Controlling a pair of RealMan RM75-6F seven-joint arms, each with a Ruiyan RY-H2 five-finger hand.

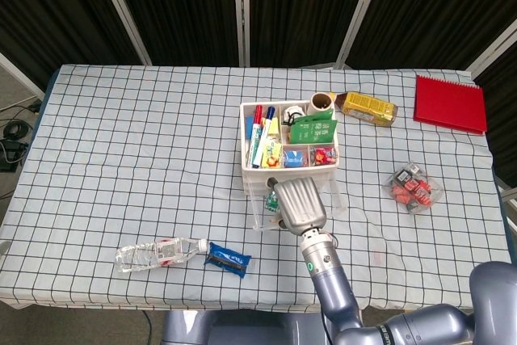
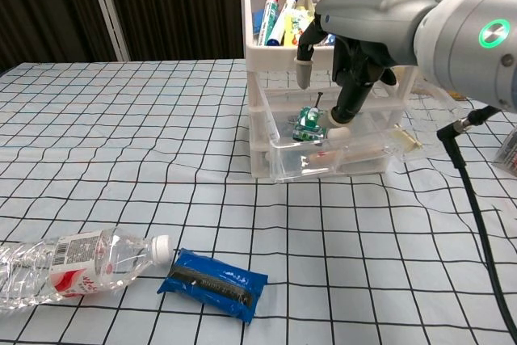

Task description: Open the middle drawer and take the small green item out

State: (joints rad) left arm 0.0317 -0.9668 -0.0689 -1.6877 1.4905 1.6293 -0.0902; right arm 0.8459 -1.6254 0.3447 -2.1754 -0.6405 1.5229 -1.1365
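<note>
The middle drawer point(image 2: 339, 145) was already pulled out, while the small green item point(image 2: 308, 124) inside remained ungrasped beneath the right robot hand point(image 2: 347, 46), fingers parted and empty.

Fingers point(image 2: 349, 101) beside small green item point(image 2: 308, 124)

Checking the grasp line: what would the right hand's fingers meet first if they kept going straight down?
Probably the small green item in the open middle drawer; the right hand reaches down just above it, though depth is uncertain.
</note>
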